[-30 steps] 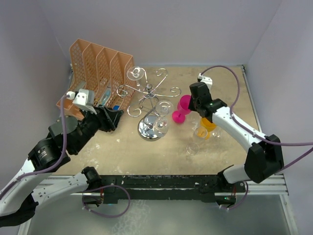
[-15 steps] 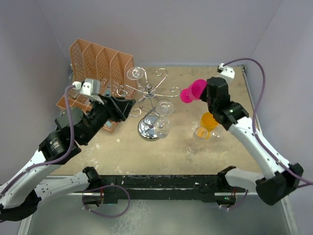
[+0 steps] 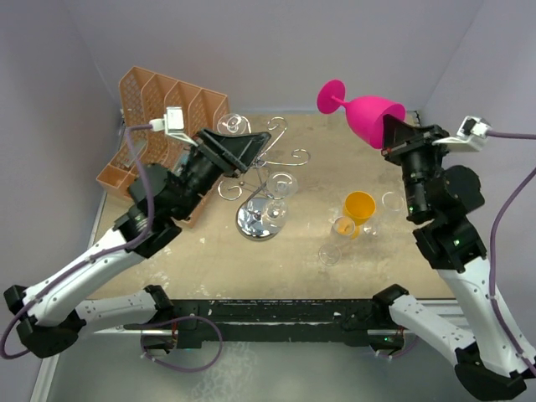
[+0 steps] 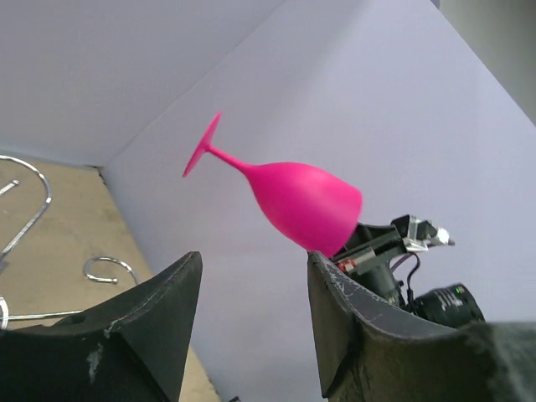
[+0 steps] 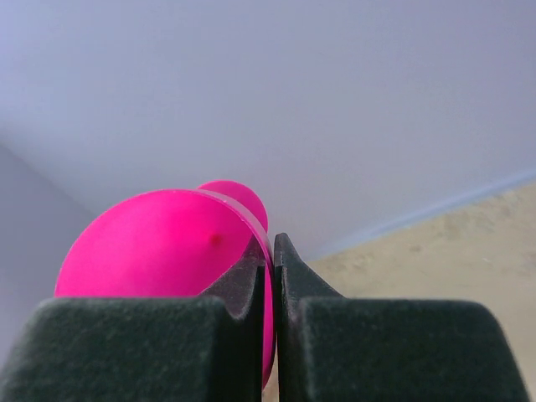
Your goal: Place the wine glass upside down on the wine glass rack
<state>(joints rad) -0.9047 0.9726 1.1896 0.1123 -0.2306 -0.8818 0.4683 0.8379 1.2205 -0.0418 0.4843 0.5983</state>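
**Pink glass held high, clear of the rack**

The right pincer [image 5: 270, 251] is clamped on the rim of the pink glass [image 3: 368, 115], holding it up in the air to the right of the rack [image 3: 254, 221], well apart from it. The glass is tilted, its foot pointing up and to the left. The left pincer [image 4: 254, 266] hangs half open with nothing in it, over the rack's scroll arms. An orange glass [image 3: 359, 205] stands on the surface [image 3: 276, 264].

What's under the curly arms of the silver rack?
Clear glasses sit below the arms of the wine glass rack, above its shiny round base. The left gripper covers the rack's left side, so anything there is hidden.
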